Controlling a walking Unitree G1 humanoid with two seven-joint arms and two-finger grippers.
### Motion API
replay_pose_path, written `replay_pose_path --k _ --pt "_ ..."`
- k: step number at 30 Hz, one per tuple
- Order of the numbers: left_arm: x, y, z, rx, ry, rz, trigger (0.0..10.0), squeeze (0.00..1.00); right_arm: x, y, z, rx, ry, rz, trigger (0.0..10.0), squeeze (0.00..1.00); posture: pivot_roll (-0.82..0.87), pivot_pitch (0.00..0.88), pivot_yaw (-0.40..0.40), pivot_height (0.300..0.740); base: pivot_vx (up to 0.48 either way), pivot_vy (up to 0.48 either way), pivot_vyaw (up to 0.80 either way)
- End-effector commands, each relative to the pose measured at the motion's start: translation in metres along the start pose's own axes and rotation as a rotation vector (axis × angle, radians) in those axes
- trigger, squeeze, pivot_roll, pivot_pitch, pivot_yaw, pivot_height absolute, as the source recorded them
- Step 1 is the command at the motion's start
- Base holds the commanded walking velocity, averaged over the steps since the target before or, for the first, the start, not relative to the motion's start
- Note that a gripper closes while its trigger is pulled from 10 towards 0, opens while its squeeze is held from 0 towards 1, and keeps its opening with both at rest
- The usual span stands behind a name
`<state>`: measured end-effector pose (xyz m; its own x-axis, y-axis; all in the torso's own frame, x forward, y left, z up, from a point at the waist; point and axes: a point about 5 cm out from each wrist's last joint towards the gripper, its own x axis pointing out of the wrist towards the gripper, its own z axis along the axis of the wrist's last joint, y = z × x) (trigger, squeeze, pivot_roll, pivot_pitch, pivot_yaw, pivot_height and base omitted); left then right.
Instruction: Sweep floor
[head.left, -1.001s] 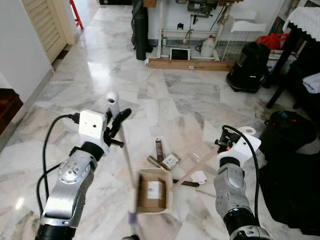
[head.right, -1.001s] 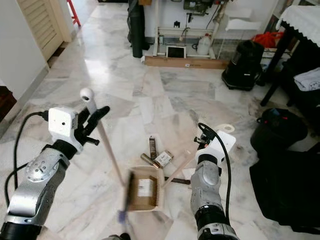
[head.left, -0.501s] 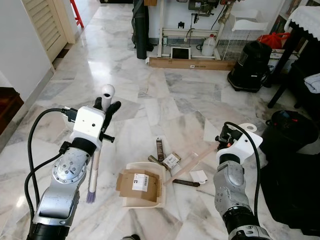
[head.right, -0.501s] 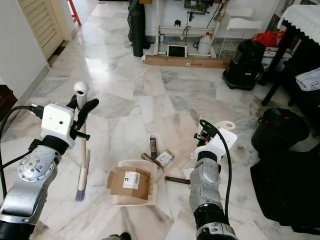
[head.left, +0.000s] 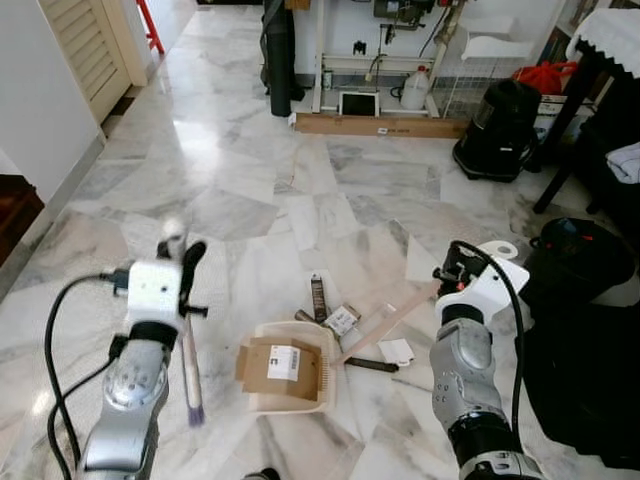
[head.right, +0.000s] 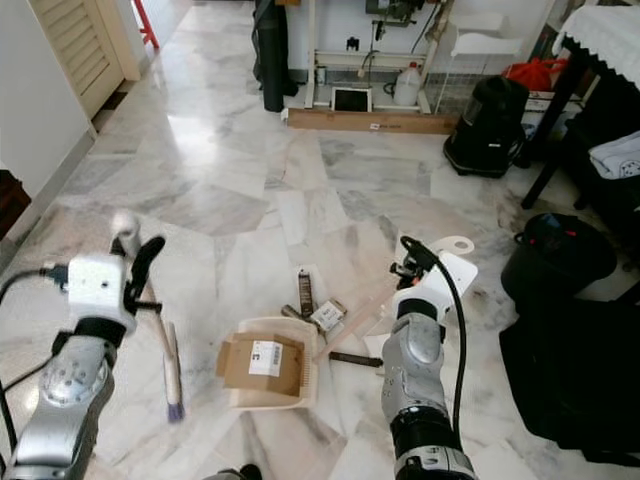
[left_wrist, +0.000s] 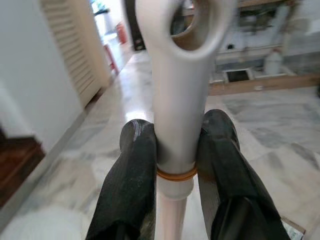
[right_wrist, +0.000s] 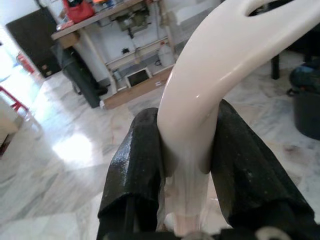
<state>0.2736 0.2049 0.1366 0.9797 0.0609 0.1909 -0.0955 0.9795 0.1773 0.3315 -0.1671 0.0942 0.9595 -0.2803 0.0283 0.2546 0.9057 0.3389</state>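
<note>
Cardboard (head.left: 271, 366) lying in dustpan (head.left: 305, 392), left gripper (left_wrist: 172, 150) pinching broom (head.right: 170, 378), right gripper (right_wrist: 186, 150) clamped on dustpan handle; next, likely brushing nearby scraps (head.left: 340, 321) in.

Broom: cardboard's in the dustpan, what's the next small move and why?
Probably swing the broom in the left gripper over past the scraps beyond the dustpan and draw them toward it: several pieces still lie on the floor there, and the right gripper holds the dustpan handle.
</note>
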Motion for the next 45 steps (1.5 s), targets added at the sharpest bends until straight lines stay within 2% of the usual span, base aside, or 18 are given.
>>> replay_pose_path --k 1,4,10,23,29,31,45 --pt "0.000 0.005 0.003 -0.048 -0.032 0.044 10.0 0.00 0.003 0.005 0.014 0.021 -0.059 0.021 10.0 0.00 0.14 0.074 -0.036 0.740 0.000 0.000 0.44" --pt "0.003 0.006 0.001 -0.097 -0.030 0.065 10.0 0.00 0.005 0.001 0.017 0.013 -0.071 0.013 10.0 0.00 0.13 0.062 -0.039 0.740 0.000 0.000 0.44" --pt "0.004 0.007 -0.002 -0.130 -0.033 0.067 10.0 0.00 0.004 -0.002 0.019 0.007 -0.078 0.004 10.0 0.00 0.13 0.041 -0.034 0.740 0.000 0.000 0.44" --pt "0.006 0.009 -0.001 -0.121 -0.046 0.055 10.0 0.00 0.002 -0.002 0.017 0.008 -0.074 0.000 10.0 0.00 0.14 0.015 -0.023 0.740 0.000 0.000 0.45" --pt "0.006 0.003 -0.002 -0.125 -0.045 0.037 10.0 0.00 0.000 -0.003 0.015 0.007 -0.068 -0.002 10.0 0.00 0.14 0.001 -0.022 0.740 0.000 0.000 0.63" --pt "0.006 -0.004 -0.002 -0.125 -0.048 0.014 10.0 0.00 -0.001 -0.001 0.014 0.011 -0.064 0.002 10.0 0.00 0.14 0.000 -0.025 0.740 0.000 0.000 0.66" --pt "0.007 -0.008 0.000 -0.119 -0.057 0.009 10.0 0.00 0.000 -0.001 0.014 0.015 -0.057 0.008 10.0 0.00 0.15 0.012 -0.035 0.740 0.000 0.000 0.64"
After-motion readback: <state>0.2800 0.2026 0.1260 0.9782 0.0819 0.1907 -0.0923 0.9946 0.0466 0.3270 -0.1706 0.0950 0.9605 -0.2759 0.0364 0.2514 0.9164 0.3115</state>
